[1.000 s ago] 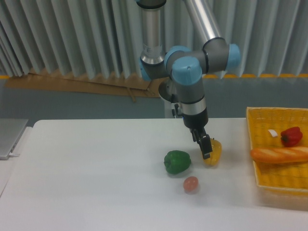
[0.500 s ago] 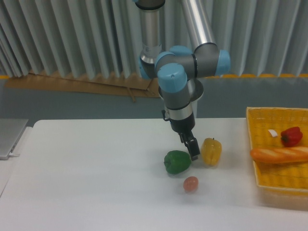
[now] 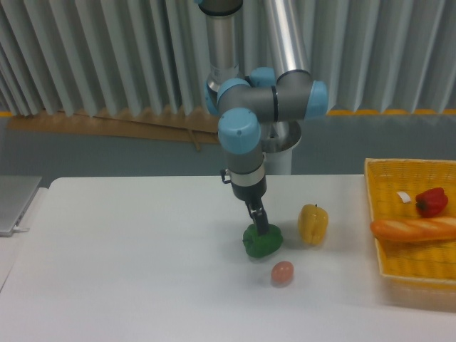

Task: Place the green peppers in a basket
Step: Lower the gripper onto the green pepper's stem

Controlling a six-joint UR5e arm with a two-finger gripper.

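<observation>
Green pepper (image 3: 261, 241) sits mid-surface (image 3: 128, 242), well apart from the basket (image 3: 410, 267) at 3 o'clock. Pincer (image 3: 261, 226) hovers at its top; whether spread or clenched, I cannot tell. Best to centre over the lumpy crown before closing.

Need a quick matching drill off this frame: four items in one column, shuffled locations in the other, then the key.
Items:
1. green pepper
2. yellow pepper
3. red pepper
4. bread loaf

Locations:
A. in the basket, near its far side
B. on the table, right under the gripper
C. on the table, between the green pepper and the basket
D. lying across the basket, in front of the red pepper

Pairs: 1-B, 2-C, 3-A, 4-D
</observation>
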